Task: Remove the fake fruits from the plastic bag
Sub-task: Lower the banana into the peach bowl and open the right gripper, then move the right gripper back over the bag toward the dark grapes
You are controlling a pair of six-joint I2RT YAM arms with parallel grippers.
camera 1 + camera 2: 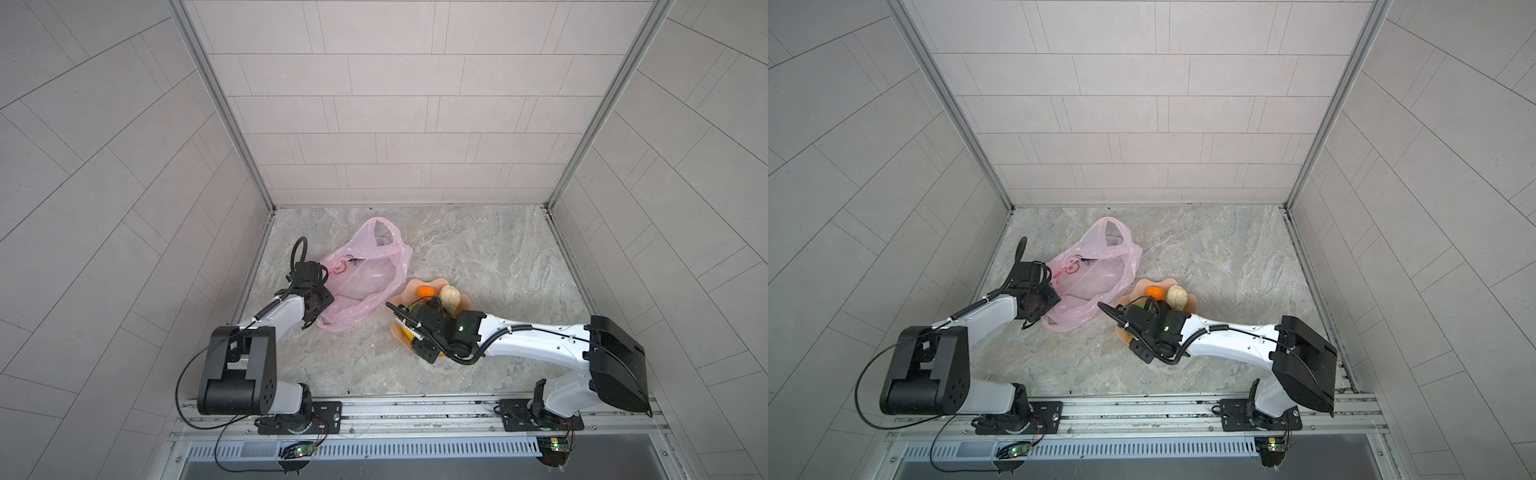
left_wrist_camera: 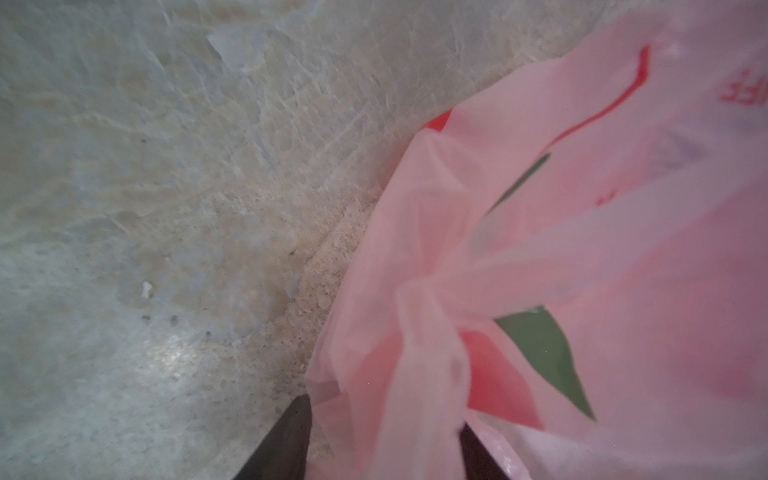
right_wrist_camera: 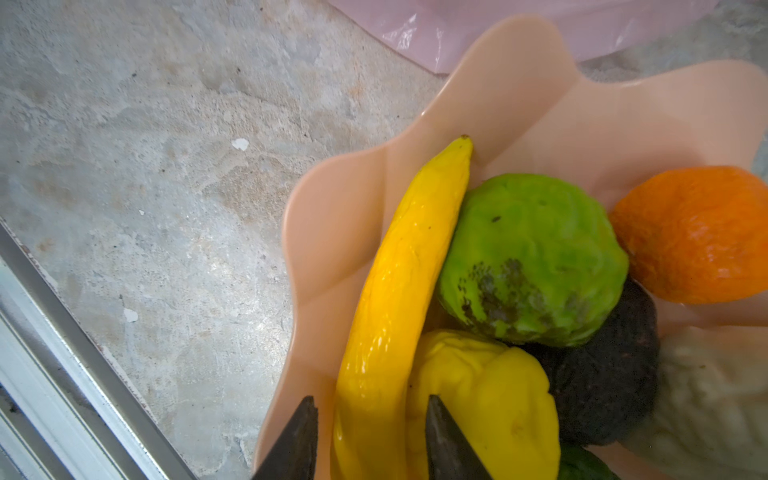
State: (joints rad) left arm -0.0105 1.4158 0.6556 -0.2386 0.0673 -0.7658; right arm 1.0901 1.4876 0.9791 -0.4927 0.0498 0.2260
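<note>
The pink plastic bag lies crumpled at the middle left, and what it holds is hidden. My left gripper is at its near left edge, open astride a bunched fold of the bag. The fake fruits lie in a peach scalloped dish: a banana, a green ball, an orange one, a dark one, a bumpy yellow one and a cream knobbly one. My right gripper hangs open over the dish, its fingers astride the banana with gaps on both sides.
The dish touches the bag's right edge. An aluminium rail runs along the front of the stone-patterned floor. Tiled walls close in the left, right and back sides, and the left arm works near the left wall's foot.
</note>
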